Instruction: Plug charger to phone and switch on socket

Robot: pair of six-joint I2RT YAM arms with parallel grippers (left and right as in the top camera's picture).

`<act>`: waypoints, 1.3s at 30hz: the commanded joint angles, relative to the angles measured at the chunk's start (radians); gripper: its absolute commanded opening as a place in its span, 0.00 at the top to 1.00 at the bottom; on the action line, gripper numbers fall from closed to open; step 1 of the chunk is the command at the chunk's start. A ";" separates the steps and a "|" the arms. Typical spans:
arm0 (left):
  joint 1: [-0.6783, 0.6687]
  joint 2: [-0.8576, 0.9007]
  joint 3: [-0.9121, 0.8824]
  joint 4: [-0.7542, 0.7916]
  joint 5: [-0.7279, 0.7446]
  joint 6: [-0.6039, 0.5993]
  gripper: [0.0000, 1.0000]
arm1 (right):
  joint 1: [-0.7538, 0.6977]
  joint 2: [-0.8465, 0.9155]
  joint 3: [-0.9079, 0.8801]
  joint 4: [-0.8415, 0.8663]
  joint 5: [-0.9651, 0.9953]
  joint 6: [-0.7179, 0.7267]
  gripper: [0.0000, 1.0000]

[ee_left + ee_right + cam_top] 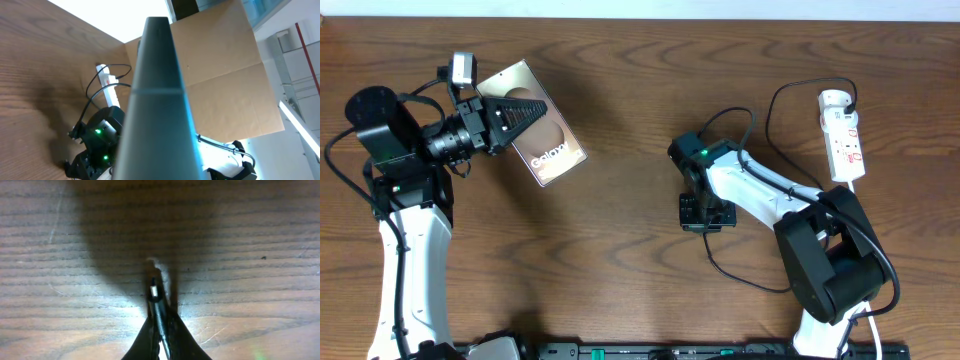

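My left gripper [525, 112] is shut on the phone [548, 140], a bronze-brown slab with white lettering, and holds it tilted above the table at the upper left. In the left wrist view the phone's edge [157, 100] fills the middle. My right gripper [703, 212] is shut on the charger's connector end [155, 296], tip pointing forward just over the wood. The black charger cable [745, 278] loops back along the table to its plug in the white socket strip [843, 135] at the far right. The socket also shows small in the left wrist view [103, 73].
The strip's white lead [865, 320] runs down by the right arm's base. A cardboard box [225, 70] stands beyond the table in the left wrist view. Bare wood lies between the two arms.
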 commanded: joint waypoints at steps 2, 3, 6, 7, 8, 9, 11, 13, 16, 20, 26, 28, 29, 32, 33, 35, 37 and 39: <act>0.000 -0.003 0.006 0.008 0.024 0.007 0.93 | 0.010 0.058 -0.027 0.026 -0.013 -0.030 0.96; 0.000 -0.003 0.006 0.008 0.023 0.007 0.93 | 0.010 0.058 -0.027 0.026 -0.013 -0.031 0.96; 0.000 -0.003 0.006 0.008 0.024 0.007 0.92 | 0.010 0.058 -0.027 0.027 -0.013 -0.037 0.99; 0.000 -0.003 0.006 0.008 0.023 0.007 0.93 | 0.010 0.058 -0.027 0.029 -0.014 -0.040 0.99; 0.000 -0.003 0.006 0.008 0.023 0.007 0.92 | 0.010 0.058 -0.027 0.030 -0.019 -0.041 0.99; 0.000 -0.003 0.006 0.008 0.023 0.007 0.93 | 0.010 0.058 -0.027 0.038 -0.039 -0.056 0.99; 0.000 -0.003 0.006 0.008 0.023 0.007 0.93 | 0.009 0.058 -0.026 0.051 -0.117 -0.108 0.99; 0.000 -0.003 0.006 0.008 0.023 0.007 0.93 | 0.005 0.058 -0.017 0.067 -0.212 -0.163 0.99; 0.000 -0.003 0.006 0.008 0.023 0.007 0.93 | -0.008 0.058 0.026 0.066 -0.375 -0.268 0.99; 0.000 -0.003 0.006 0.009 0.024 0.007 0.93 | -0.031 0.058 0.117 0.061 -0.728 -0.503 0.99; 0.000 -0.003 0.006 0.009 0.024 0.007 0.93 | -0.037 0.058 0.261 -0.033 -1.213 -0.947 0.99; 0.000 -0.003 0.006 0.009 0.024 0.007 0.92 | -0.031 0.058 0.271 -0.032 -1.233 -0.958 0.99; 0.000 -0.003 0.006 0.009 0.024 0.007 0.93 | -0.027 0.058 0.272 -0.031 -1.245 -0.970 0.99; 0.000 -0.003 0.006 0.009 0.028 0.020 0.92 | -0.015 0.058 0.272 -0.039 -1.264 -1.005 0.99; 0.000 -0.003 0.006 0.009 0.040 0.035 0.92 | -0.008 0.058 0.272 -0.038 -1.280 -1.009 0.99; 0.000 -0.003 0.006 0.009 0.058 0.048 0.92 | 0.002 0.058 0.272 -0.034 -1.316 -1.031 0.99; 0.000 -0.003 0.006 0.009 0.058 0.048 0.92 | 0.006 0.058 0.272 -0.031 -1.336 -1.034 0.99; 0.000 -0.003 0.006 0.009 0.058 0.052 0.93 | 0.011 0.058 0.272 -0.032 -1.366 -1.034 0.99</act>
